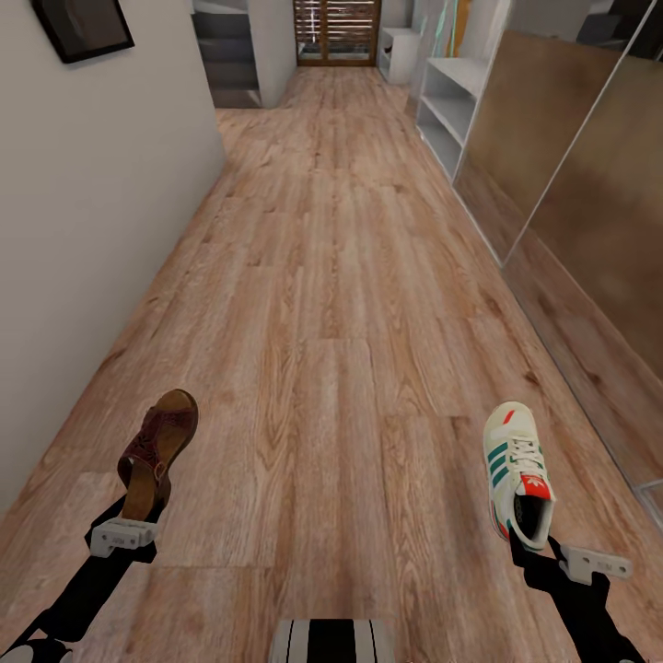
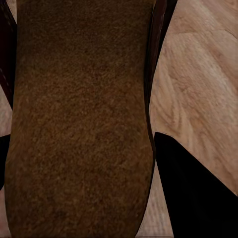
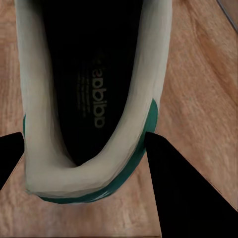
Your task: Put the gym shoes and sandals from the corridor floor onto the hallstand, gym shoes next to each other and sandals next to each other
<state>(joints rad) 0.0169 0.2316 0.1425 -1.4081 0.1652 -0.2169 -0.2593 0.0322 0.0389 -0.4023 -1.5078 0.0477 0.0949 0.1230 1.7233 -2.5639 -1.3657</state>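
A maroon-brown sandal [image 1: 158, 448] hangs above the corridor floor [image 1: 341, 276] at the lower left, heel end held in my left gripper [image 1: 130, 523], which is shut on it. Its tan footbed [image 2: 79, 124] runs between the dark fingers [image 2: 193, 193] in the left wrist view. At the lower right, a cream gym shoe [image 1: 517, 468] with green stripes and a red tongue label is held by its heel in my right gripper [image 1: 543, 552]. The shoe's opening and insole [image 3: 94, 99] sit between the black fingers [image 3: 188, 193]. The white hallstand [image 1: 451, 97] stands far ahead on the right.
A pale wall [image 1: 92, 203] runs along the left with a dark framed picture [image 1: 83, 26]. Glossy brown wardrobe panels [image 1: 571, 184] line the right side. A slatted wooden door [image 1: 337, 29] closes the far end. Bare planks stretch ahead between the walls.
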